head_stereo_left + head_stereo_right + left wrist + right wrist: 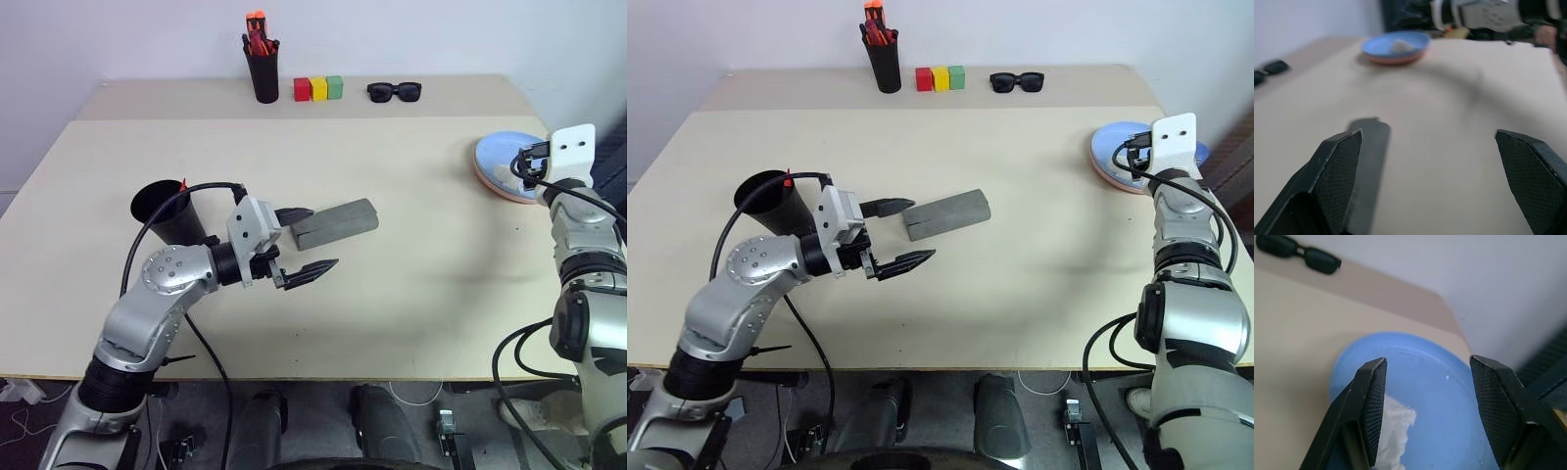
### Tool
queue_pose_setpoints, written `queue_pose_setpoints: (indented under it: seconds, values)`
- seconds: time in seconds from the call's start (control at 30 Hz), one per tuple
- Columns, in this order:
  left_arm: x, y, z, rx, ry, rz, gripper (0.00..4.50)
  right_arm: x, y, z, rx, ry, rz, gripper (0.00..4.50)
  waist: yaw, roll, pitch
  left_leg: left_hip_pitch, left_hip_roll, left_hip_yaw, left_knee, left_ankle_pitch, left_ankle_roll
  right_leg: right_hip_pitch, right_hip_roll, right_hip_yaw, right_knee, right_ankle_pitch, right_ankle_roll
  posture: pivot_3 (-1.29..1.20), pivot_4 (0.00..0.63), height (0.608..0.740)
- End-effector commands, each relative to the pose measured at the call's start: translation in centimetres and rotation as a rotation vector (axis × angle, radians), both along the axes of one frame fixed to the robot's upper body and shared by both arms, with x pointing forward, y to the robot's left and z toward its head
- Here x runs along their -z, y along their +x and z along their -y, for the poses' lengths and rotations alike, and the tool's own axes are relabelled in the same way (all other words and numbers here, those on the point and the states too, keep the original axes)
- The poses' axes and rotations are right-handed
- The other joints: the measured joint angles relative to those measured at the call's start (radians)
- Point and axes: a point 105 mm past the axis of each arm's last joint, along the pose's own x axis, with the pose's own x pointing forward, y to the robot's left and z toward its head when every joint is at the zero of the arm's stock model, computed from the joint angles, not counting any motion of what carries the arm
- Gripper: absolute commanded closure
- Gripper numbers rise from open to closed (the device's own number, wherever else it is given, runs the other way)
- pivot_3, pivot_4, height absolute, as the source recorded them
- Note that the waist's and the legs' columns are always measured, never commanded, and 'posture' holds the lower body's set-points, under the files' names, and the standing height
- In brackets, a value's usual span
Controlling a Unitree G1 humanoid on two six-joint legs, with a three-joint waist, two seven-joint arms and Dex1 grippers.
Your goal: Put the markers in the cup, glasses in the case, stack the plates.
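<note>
Spread apart and empty, the right gripper [1422, 406] is held just above the light blue plate [1449, 411], which is stacked on the salmon pink plate [1107, 176]. Well to its left, the left gripper [306, 243] is held wide open and empty beside the closed grey case [336, 220], with the black cup [165, 208] behind it.
</note>
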Motion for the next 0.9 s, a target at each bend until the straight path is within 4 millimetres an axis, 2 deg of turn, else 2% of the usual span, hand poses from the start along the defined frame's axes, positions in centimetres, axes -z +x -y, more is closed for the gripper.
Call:
queue_pose_setpoints:
  seconds: [0.03,0.13,0.23,0.33,0.4,0.57,0.67,0.9]
  values:
    - [-0.5,0.1,-1.1,-0.068,-0.077,0.043,0.0,-2.3,-0.9,-1.0,-0.16,0.009,0.131,1.8,0.0,0.0,0.0,0.0,0.0,0.0,0.0,0.0,0.0,0.0,0.0,0.0,0.0,0.0,0.0,0.0,0.15,0.74]
    - [0.6,-0.8,-1.7,-0.032,-0.082,0.003,0.0,-1.5,-2.9,-2.2,-0.344,0.019,0.155,1.8,0.001,0.0,0.0,0.0,0.0,0.0,-0.001,0.0,0.0,0.0,0.0,0.0,0.0,0.0,0.0,0.0,0.15,0.74]
    - [0.0,-1.6,-2.3,-0.023,-0.166,0.05,0.0,-0.5,-5.0,-3.0,-0.476,0.007,0.116,1.8,0.007,0.0,0.0,0.0,0.0,0.0,0.0,0.0,0.0,0.001,0.0,0.0,0.0,0.0,0.001,0.0,0.15,0.74]
    - [1.5,-2.4,-2.7,-0.014,-0.141,-0.014,0.0,0.4,-8.0,-3.9,-0.577,0.016,0.072,1.8,0.008,0.001,-0.001,0.0,0.0,0.0,0.002,0.0,0.0,0.001,0.0,0.0,0.0,0.0,0.0,0.0,0.15,0.74]
    - [2.8,-3.5,-4.0,-0.034,-0.128,-0.06,0.0,2.0,-11.1,-4.2,-0.629,0.029,-0.004,1.8,0.008,0.002,-0.001,0.001,0.0,0.0,0.001,0.0,0.0,0.001,0.0,0.0,0.0,-0.001,0.0,0.0,0.15,0.74]
    - [5.2,-5.0,-7.4,-0.133,-0.079,-0.123,0.0,4.4,-16.6,-4.4,-0.652,0.071,-0.139,1.8,0.01,0.002,-0.001,0.0,0.0,0.0,0.001,-0.002,0.002,0.001,0.0,0.0,0.0,-0.004,-0.005,0.0,0.15,0.74]
    - [6.4,-5.7,-9.6,-0.2,-0.05,-0.147,0.0,5.8,-19.3,-3.8,-0.623,0.104,-0.189,1.8,0.01,0.001,-0.002,0.001,0.001,0.001,0.002,-0.002,0.002,0.002,-0.001,0.0,0.0,-0.005,-0.006,0.0,0.15,0.74]
    - [8.1,-5.9,-12.6,-0.319,-0.023,-0.169,0.0,7.8,-22.5,-0.8,-0.479,0.127,-0.228,1.8,0.017,0.001,-0.002,0.0,0.001,0.002,0.001,-0.002,0.001,0.002,-0.002,0.0,-0.005,-0.005,-0.007,0.0,0.15,0.74]
